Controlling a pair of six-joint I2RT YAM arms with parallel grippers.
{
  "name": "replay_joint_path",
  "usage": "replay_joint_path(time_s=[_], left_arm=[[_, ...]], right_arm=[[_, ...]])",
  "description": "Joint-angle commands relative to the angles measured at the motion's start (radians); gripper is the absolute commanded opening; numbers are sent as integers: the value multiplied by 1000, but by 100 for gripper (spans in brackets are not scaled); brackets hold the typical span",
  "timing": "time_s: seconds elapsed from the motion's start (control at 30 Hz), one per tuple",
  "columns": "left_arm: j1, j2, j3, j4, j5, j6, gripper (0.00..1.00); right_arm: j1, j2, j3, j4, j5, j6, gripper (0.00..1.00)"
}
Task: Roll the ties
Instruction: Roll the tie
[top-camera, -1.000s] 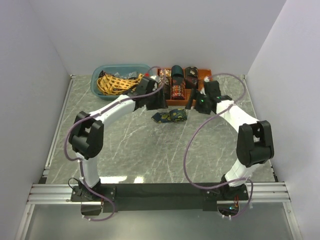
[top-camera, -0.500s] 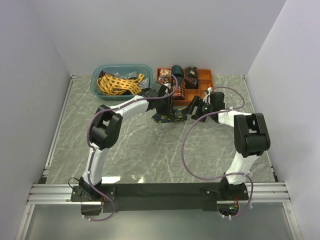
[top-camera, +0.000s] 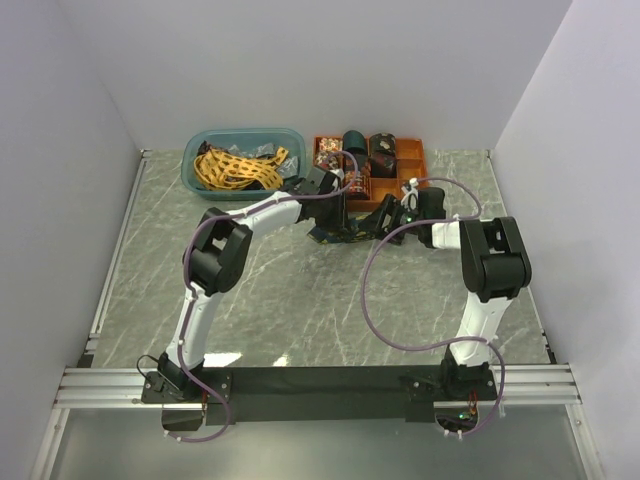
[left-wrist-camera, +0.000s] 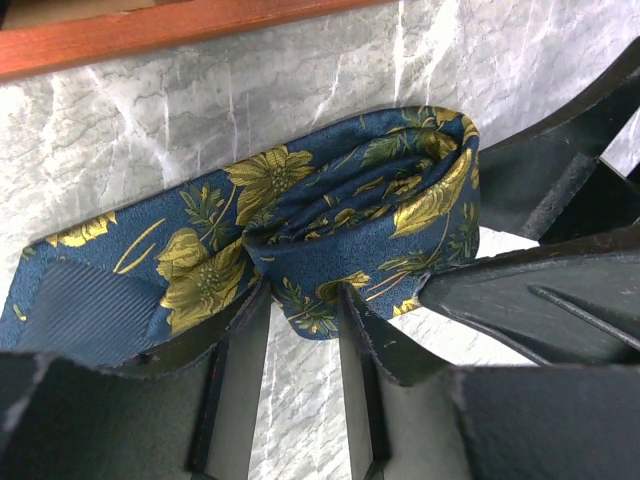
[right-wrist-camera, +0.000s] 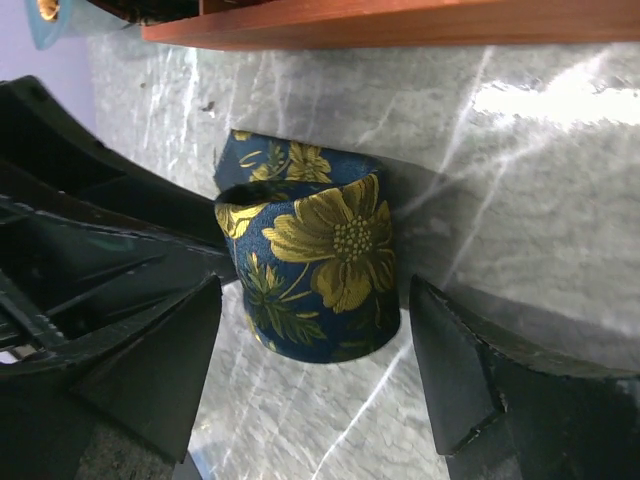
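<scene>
Currently, the navy floral tie (left-wrist-camera: 330, 210) lies partly rolled on the marble table (top-camera: 280, 300), just in front of the orange tray (top-camera: 415, 160). The left gripper (left-wrist-camera: 300, 300) has its fingers set close together, pinching a fold at the tie's edge. The right gripper (right-wrist-camera: 315, 295) stands wide apart, straddling the rolled end and holding nothing.

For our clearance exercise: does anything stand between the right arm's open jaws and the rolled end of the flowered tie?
Nothing visible does. The right jaws stand open either side of the rolled tie, only table between. The left jaws grip the tie beside the roll.
</scene>
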Motion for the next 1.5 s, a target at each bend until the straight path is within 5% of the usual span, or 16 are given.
replay_joint_path(time_s=[0.0, 0.17, 0.3, 0.4, 0.5, 0.67, 0.93, 1.1, 1.37, 1.47], left_arm=[[8, 21, 28, 8, 9, -8, 38], [17, 32, 22, 20, 42, -23, 38], [19, 24, 10, 27, 59, -31, 41], [22, -6, -27, 34, 49, -36, 47], [39, -66, -87, 40, 40, -37, 66], [106, -251, -254, 63, 11, -20, 83], [221, -555, -535, 45, -133, 55, 82], [249, -658, -642, 76, -138, 107, 80], [99, -524, -538, 91, -61, 107, 58], [47, -467, -515, 102, -46, 96, 38]], right_arm=[[9, 38, 32, 22, -33, 5, 81], [35, 64, 44, 51, -30, 19, 74], [46, 71, 59, 47, -21, 5, 51], [46, 54, 70, -2, 1, -30, 15], [48, 14, 94, -109, 53, -99, 0], [46, -54, 167, -408, 133, -270, 0], [58, -101, 283, -812, 200, -469, 0], [72, -143, 259, -826, 15, -530, 0], [105, -123, 243, -788, -62, -527, 0], [103, -106, 236, -750, -70, -510, 0]])
